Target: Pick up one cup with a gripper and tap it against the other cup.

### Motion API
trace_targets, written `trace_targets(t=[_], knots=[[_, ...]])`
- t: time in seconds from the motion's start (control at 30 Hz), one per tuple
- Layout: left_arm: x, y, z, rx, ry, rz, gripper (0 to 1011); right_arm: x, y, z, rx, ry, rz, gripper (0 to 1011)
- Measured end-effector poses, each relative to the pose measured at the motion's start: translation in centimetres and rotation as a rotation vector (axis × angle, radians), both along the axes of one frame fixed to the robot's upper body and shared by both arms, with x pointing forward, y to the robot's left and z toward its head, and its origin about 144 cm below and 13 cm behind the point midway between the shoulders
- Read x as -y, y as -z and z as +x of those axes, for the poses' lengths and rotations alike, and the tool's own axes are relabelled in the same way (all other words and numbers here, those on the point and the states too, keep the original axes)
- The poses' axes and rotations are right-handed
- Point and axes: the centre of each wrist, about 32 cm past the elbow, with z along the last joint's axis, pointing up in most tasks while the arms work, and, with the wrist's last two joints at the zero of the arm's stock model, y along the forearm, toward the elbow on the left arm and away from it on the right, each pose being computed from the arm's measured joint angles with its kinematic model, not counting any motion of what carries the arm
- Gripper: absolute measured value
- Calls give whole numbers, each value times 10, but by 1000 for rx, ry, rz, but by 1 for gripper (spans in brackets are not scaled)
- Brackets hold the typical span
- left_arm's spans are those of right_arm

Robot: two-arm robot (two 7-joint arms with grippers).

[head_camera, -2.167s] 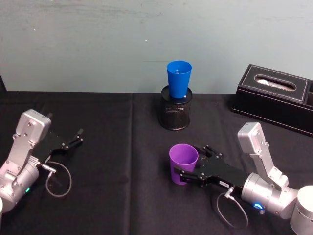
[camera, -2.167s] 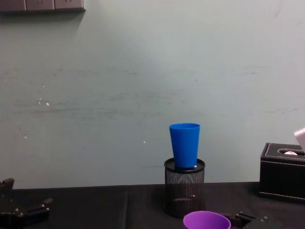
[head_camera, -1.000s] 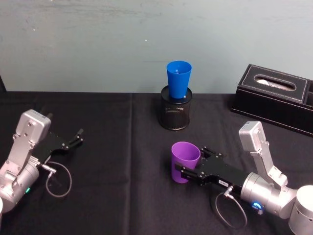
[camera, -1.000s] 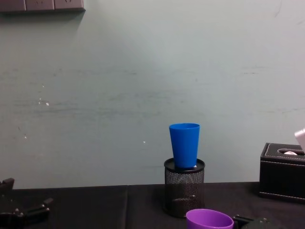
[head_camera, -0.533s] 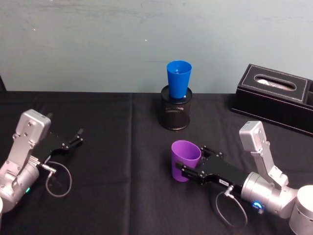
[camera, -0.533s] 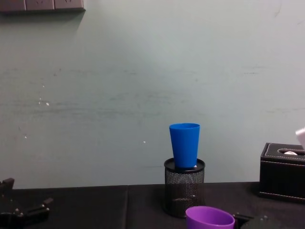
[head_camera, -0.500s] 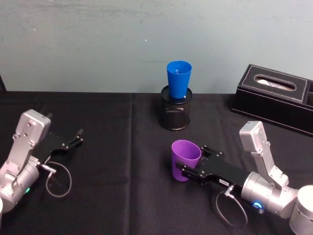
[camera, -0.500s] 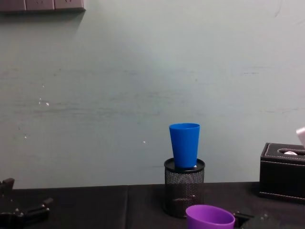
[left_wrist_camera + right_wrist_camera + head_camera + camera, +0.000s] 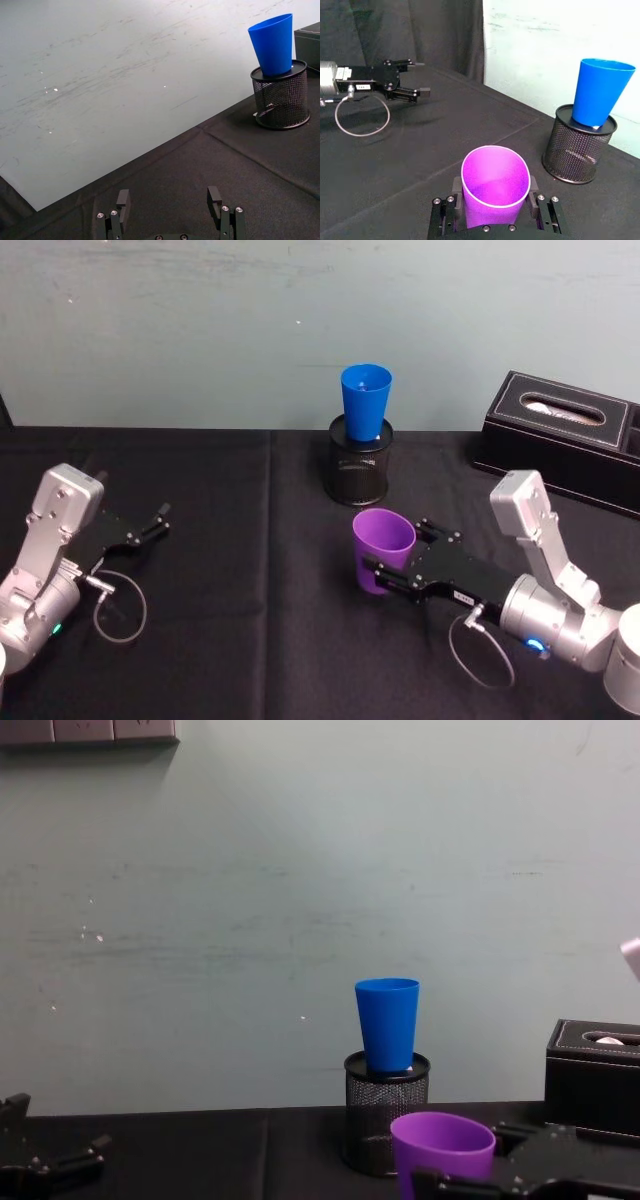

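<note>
My right gripper (image 9: pixel 388 568) is shut on the purple cup (image 9: pixel 383 549), holding it upright just above the black table, in front of the pen holder. The wrist view looks into the same purple cup (image 9: pixel 494 189) from above, clamped between both fingers (image 9: pixel 539 212); the chest view has the purple cup (image 9: pixel 441 1153) low and right of centre. The blue cup (image 9: pixel 365 401) stands upright on an upturned black mesh pen holder (image 9: pixel 360 473) at the back; the two cups are apart. My left gripper (image 9: pixel 150 523) rests open at the left.
A black tissue box (image 9: pixel 565 439) sits at the back right, near the wall. A loose cable loop (image 9: pixel 120 605) lies by the left arm. Black cloth covers the table (image 9: pixel 250 570) between the two arms.
The right gripper has lifted the purple cup straight up. The left arm has not moved.
</note>
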Motion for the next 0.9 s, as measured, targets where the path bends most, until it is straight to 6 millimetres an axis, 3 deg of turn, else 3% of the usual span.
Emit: trace_targets(t=[0.9], knots=[[0, 0, 0, 0, 0, 0, 1011, -4, -68, -2, 2, 8, -10, 735]])
